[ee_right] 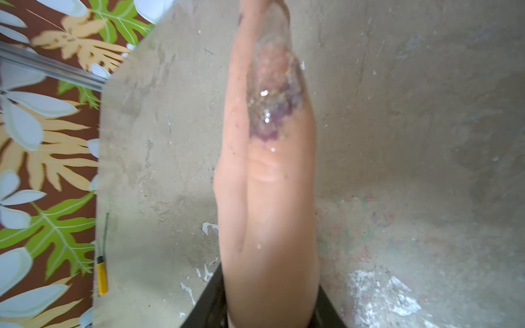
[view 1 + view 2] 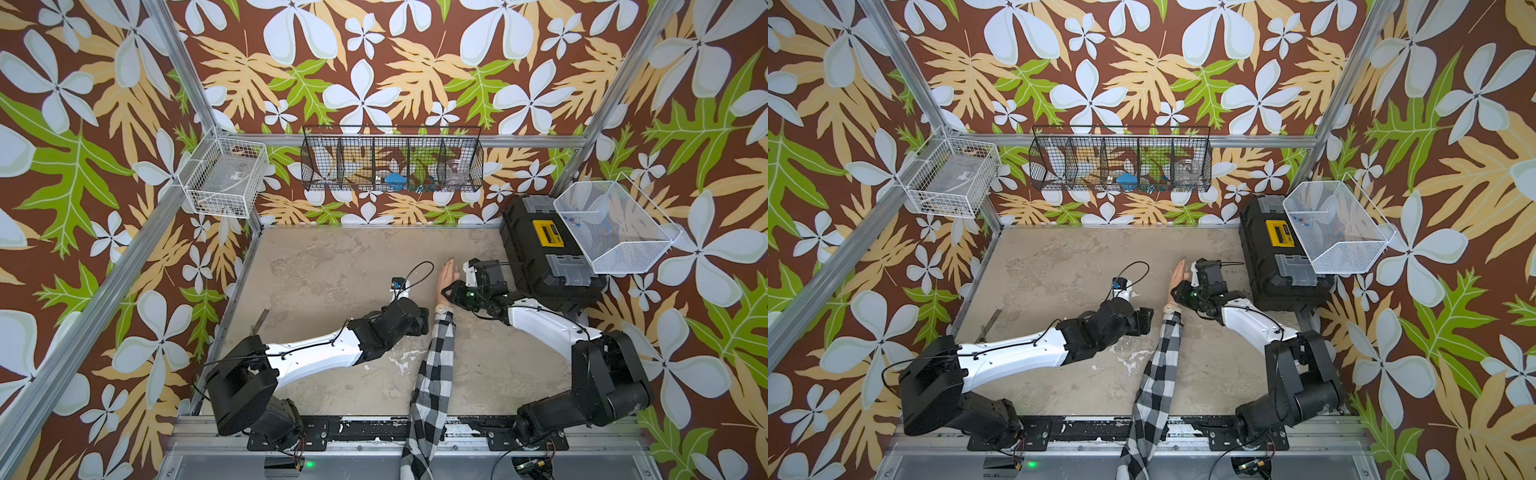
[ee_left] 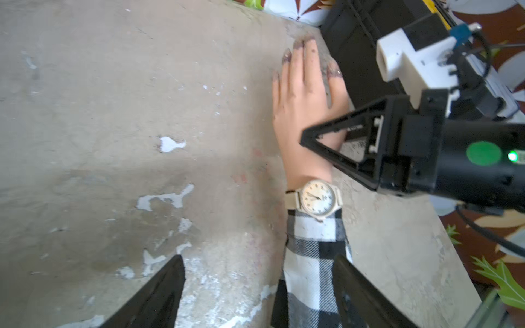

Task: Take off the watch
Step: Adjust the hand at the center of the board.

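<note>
Item inspected: slim wristwatch [image 3: 316, 198] with a pale cream strap and a small round pale face. It is fastened round the wrist of the flesh-coloured mannequin hand [image 3: 304, 113], face up, between the back of the hand and the cuff of the black-and-white checked fabric sleeve [image 3: 315, 255], which touches its case. The forearm is held up above the mottled grey-beige counter [image 3: 113, 113]. The right pincer [image 1: 271, 309] is clamped on the mannequin hand, which fills the gap between its jaws. The left pincer [image 3: 257, 258] stands wide open and empty over the sleeve, short of the watch. Assessment: the watch looks light, with a thin, pliable strap and a small rigid case whose glass could scratch. The strap sits snug on the wrist, with little slack to slip a jaw under. The buckle is not visible and probably lies beneath the wrist. The recommended hold is the strap just beside the case, on the side facing the left arm. The nearby cuff could get pinched along with it.
</note>
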